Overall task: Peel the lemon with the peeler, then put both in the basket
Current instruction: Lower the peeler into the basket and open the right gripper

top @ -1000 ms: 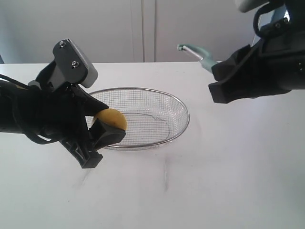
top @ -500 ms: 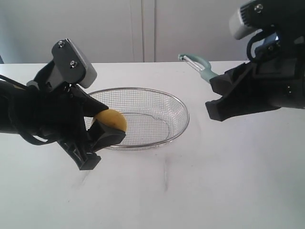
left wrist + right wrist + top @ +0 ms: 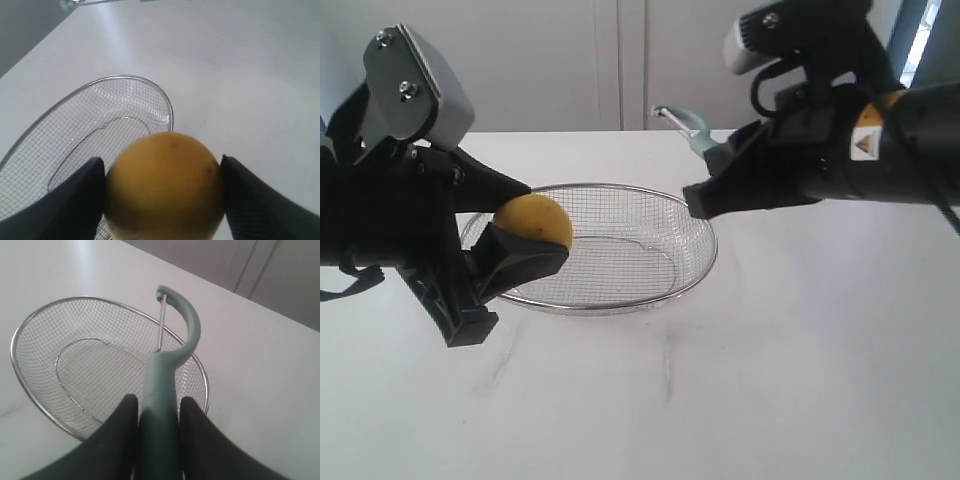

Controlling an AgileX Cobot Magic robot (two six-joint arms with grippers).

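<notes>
We see a white table (image 3: pixel 800 380), and the basket (image 3: pixel 713 245) lies on it, a little left of the middle. The left gripper (image 3: pixel 542 225) is at the left, and its two fingers press the lemon (image 3: pixel 165 187) from both sides. The lemon is in the air over the near left rim of the basket. The right gripper (image 3: pixel 160 402) is at the right and pinches the handle of the peeler (image 3: pixel 695 135). The peeler is in the air by the far right rim, with its blade head pointing left.
</notes>
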